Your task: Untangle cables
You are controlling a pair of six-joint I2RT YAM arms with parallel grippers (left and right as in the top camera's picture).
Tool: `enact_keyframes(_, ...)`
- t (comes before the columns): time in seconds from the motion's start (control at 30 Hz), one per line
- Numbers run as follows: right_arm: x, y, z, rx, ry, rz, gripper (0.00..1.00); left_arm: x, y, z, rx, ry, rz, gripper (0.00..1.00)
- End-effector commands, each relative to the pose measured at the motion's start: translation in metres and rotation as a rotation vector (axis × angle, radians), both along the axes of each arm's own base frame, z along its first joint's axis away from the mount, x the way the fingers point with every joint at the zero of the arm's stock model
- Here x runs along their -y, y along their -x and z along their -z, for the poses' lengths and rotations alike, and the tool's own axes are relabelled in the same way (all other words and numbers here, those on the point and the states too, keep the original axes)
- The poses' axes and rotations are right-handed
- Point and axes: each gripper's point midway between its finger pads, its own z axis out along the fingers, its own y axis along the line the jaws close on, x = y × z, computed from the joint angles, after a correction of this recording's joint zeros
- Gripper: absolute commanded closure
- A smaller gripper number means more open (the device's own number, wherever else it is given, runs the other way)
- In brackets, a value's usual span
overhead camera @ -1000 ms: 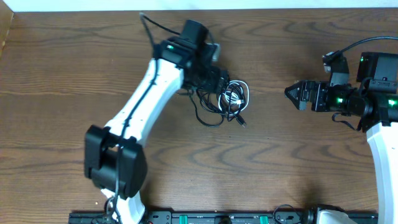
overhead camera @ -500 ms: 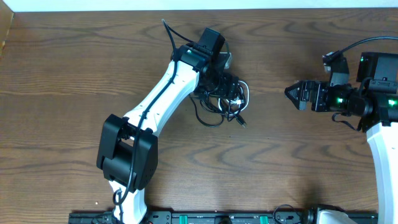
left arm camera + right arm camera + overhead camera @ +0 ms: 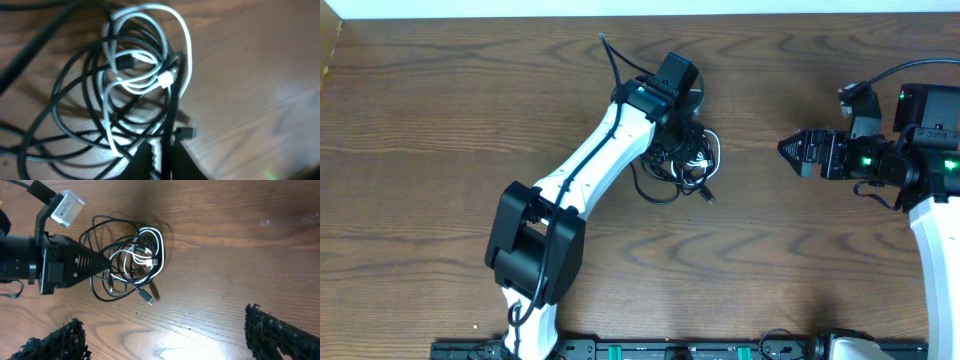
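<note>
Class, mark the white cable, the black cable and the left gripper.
white cable (image 3: 189, 50), left wrist view, right side of its big loop.
black cable (image 3: 146, 295), right wrist view, its plug end.
left gripper (image 3: 106, 265), right wrist view, closed fingertips.

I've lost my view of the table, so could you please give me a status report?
Left gripper shut on black cable at the tangle's edge. Right gripper open, standing clear. White cable tangled in the black one. Nothing in the way.

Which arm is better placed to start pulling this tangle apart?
Left. The left gripper is shut right at the knot of black cable and white cable; the right gripper hangs open, apart from them.
</note>
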Motion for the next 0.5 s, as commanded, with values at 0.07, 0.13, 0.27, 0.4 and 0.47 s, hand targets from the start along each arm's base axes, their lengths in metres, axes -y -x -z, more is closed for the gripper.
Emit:
enact_keyframes(0.07,-0.004,-0.003,-0.008,0.013,-0.029,0.010,0.01,-0.008,-0.010,0.001,0.031,-0.043,-0.038,0.92)
enact_keyframes(0.13,-0.004,-0.003,-0.007,0.009,-0.031,0.013,0.01,-0.008,-0.012,-0.006,0.047,-0.035,-0.039,0.92)
enact_keyframes(0.27,-0.006,-0.005,-0.003,-0.014,-0.056,0.011,0.01,-0.007,-0.014,-0.034,0.105,0.004,-0.043,0.92)
enact_keyframes(0.4,-0.019,-0.008,0.002,-0.035,-0.105,-0.031,0.02,-0.008,-0.012,-0.082,0.178,0.080,-0.103,0.92)
enact_keyframes(0.47,-0.026,-0.011,0.006,-0.047,-0.120,-0.056,0.02,-0.009,-0.010,-0.108,0.218,0.124,-0.133,0.92)
